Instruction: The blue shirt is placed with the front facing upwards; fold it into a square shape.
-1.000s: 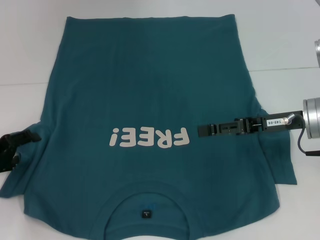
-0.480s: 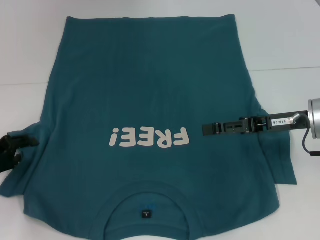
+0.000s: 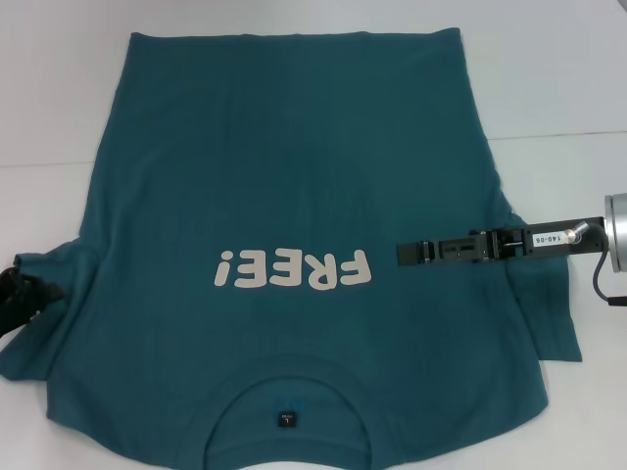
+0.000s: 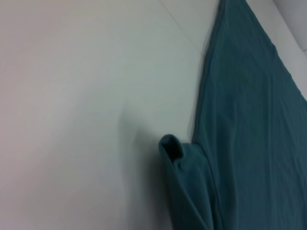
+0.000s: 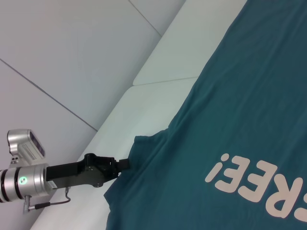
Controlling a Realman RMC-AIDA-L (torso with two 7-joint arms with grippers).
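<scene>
Head view: blue shirt [image 3: 294, 196] flat, right end effector [image 3: 404, 254] over chest.

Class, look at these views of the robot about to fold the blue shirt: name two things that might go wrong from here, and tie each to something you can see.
1. The left gripper meets the blue shirt only at the left sleeve's bunched edge; a thin grasp might slip when lifted.
2. The right gripper hangs over the chest beside the FREE! lettering, away from the right sleeve. Closing there would grip only air and could give an uneven fold.
</scene>
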